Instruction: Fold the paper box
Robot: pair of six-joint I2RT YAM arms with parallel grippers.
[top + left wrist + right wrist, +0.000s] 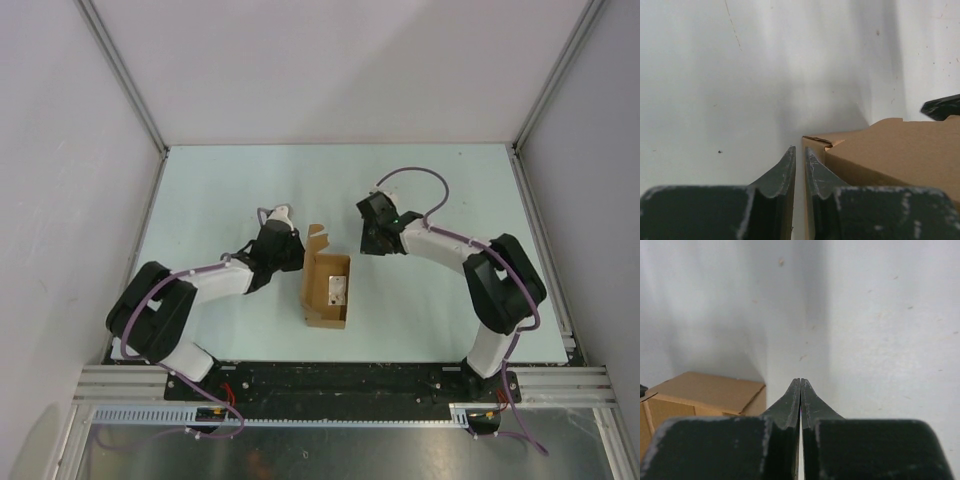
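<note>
Centrally on the pale worktop [220, 200] sits the box [327, 292], open-topped, with one flap [318, 238] raised along its left long side. The left pincer [800, 152] is at the box's 10 o'clock, fingers a slit apart; whether it pinches cardboard is unclear. The right pincer [800, 382], closed and empty, hangs at 2 o'clock, probably ready to press flaps.

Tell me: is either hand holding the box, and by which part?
Neither. The right hand is shut and empty; the left hand, barely open, is empty beside the paper box.
</note>
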